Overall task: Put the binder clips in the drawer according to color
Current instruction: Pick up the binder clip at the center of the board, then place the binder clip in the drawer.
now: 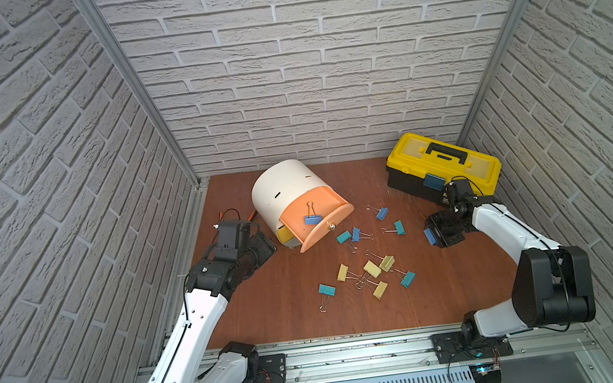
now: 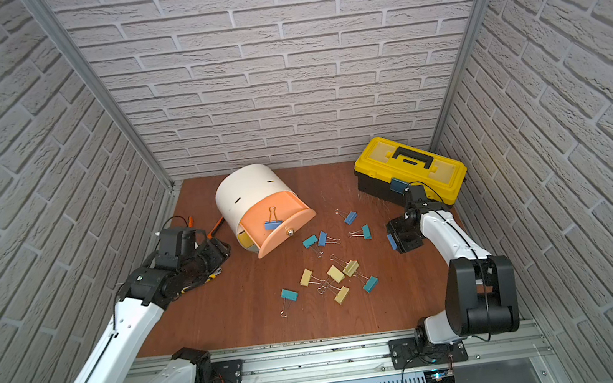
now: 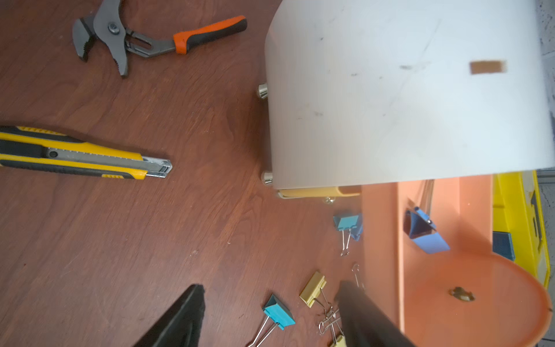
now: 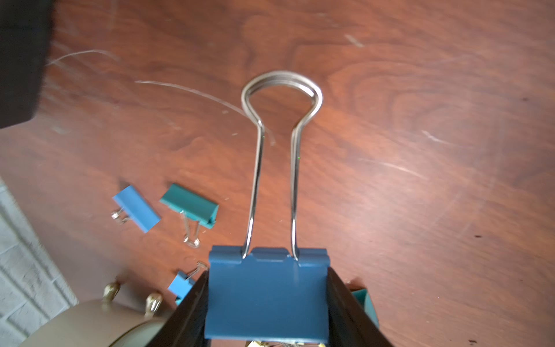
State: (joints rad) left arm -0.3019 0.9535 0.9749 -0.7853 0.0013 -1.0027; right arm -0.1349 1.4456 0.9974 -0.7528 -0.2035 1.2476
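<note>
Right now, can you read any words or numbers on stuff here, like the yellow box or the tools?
None: no word, number or brand can be read in any view.
Yellow toolbox: any print is too small to read.
Utility knife: only yellow stripes, no letters.
Pliers: no readable marking.
White drawer cabinet: plain.
Blue binder clip: plain.

Bright, even overhead light; short soft shadows under the clips (image 1: 372, 268). In both top views the walls (image 1: 11, 159) bow at the edges. The right wrist view shows a pale sheen on the counter (image 4: 405, 186); the left wrist view blurs the near drawer (image 3: 390, 105).
</note>
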